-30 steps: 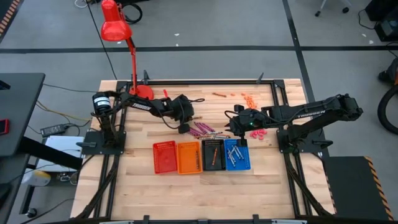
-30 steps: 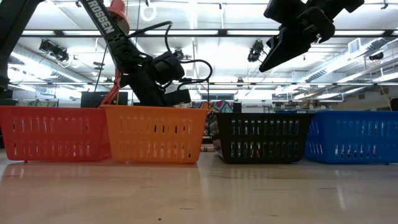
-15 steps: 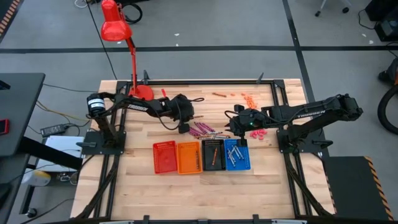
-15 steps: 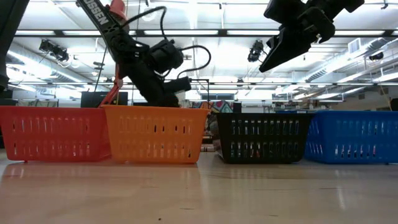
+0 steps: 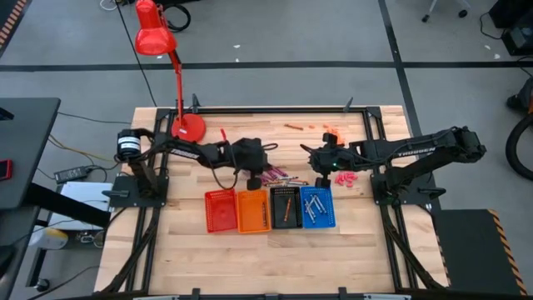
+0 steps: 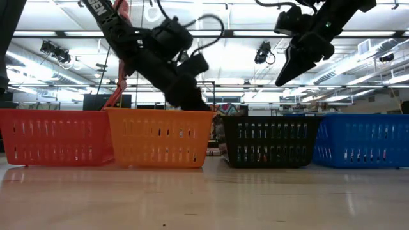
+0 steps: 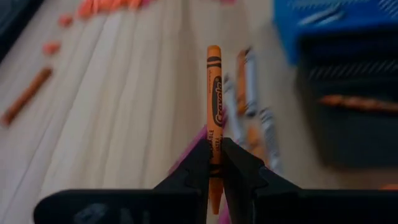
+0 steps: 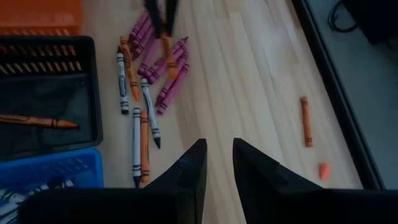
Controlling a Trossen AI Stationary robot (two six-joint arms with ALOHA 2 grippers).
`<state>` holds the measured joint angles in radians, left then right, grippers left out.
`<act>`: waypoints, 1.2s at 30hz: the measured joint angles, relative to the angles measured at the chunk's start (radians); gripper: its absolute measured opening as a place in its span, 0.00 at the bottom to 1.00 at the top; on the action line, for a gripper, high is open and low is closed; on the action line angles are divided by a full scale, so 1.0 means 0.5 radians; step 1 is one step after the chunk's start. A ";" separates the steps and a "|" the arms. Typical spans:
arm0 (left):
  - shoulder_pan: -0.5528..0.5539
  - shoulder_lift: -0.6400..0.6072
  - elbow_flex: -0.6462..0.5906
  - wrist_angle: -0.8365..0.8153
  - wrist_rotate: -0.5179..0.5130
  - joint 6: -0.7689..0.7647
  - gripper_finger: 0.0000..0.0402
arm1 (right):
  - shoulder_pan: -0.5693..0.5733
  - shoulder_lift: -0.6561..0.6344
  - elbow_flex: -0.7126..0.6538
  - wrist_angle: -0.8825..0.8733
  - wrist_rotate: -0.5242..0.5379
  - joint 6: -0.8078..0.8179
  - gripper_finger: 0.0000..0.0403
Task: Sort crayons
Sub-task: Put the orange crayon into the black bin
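1. Your left wrist view shows what the high view hides: the left gripper (image 7: 214, 163) pinches a thin orange wax crayon (image 7: 214, 93) upright between its fingers.
2. From above, that left gripper (image 5: 254, 171) sits just behind the orange plastic basket (image 5: 251, 211), beside the loose pile of magenta, grey and orange crayons (image 5: 273, 177).
3. Your right wrist view shows the right gripper (image 8: 217, 168) with fingers slightly spread, empty, over bare wooden table (image 8: 249, 81) near the blue plastic basket (image 8: 50, 171).
4. The black plastic basket (image 5: 285, 207) holds one brownish-orange crayon (image 5: 287, 205).
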<state>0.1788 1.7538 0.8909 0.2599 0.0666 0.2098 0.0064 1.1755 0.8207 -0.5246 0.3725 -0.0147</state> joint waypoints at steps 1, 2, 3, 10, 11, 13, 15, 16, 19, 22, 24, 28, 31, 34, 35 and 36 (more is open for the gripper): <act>-0.025 0.000 0.000 0.044 0.000 0.009 0.09 | -0.004 0.000 0.000 -0.008 -0.001 0.010 0.20; -0.049 0.000 0.000 0.087 0.000 0.021 0.09 | -0.006 0.000 0.000 -0.013 -0.005 0.022 0.20; -0.071 0.000 0.001 0.129 0.000 0.033 0.09 | -0.006 0.000 0.000 -0.015 -0.006 0.029 0.20; -0.213 0.000 0.002 0.322 0.001 0.188 0.09 | -0.006 0.000 0.000 -0.023 0.116 0.125 0.20; -0.232 0.000 0.002 0.338 0.001 0.218 0.09 | -0.007 0.000 0.000 -0.030 0.139 0.130 0.20; -0.272 0.000 0.002 0.357 0.001 0.300 0.09 | -0.007 0.000 0.000 -0.037 0.161 0.130 0.20; -0.313 0.015 0.002 0.394 0.001 0.403 0.09 | -0.006 0.000 0.000 -0.036 0.160 0.130 0.20; -0.334 0.018 0.003 0.396 0.001 0.462 0.09 | -0.006 0.000 0.000 -0.035 0.160 0.130 0.20; -0.395 0.045 0.005 0.428 0.001 0.670 0.09 | -0.006 0.000 0.000 -0.035 0.160 0.136 0.20; -0.454 0.096 0.004 0.470 0.001 0.867 0.09 | -0.006 0.001 0.000 -0.032 0.159 0.136 0.20; -0.487 0.139 0.005 0.528 0.001 0.995 0.09 | -0.007 0.001 0.000 -0.031 0.159 0.136 0.20; -0.521 0.222 0.005 0.604 0.005 1.201 0.09 | -0.006 0.001 0.000 -0.031 0.159 0.137 0.20; -0.523 0.257 0.005 0.638 0.003 1.289 0.09 | -0.006 0.001 0.000 -0.031 0.152 0.151 0.20; -0.523 0.259 0.004 0.628 0.002 1.299 0.09 | -0.006 0.001 0.000 -0.031 0.138 0.152 0.20; -0.523 0.259 0.004 0.630 0.002 1.300 0.09 | -0.007 0.001 0.000 -0.031 0.138 0.152 0.20; -0.523 0.259 0.004 0.628 0.002 1.300 0.09 | -0.006 0.001 0.000 -0.031 0.138 0.152 0.20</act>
<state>-0.0826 1.8832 0.8928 0.5737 0.0673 0.8600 0.0032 1.1759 0.8206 -0.5400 0.4416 0.0612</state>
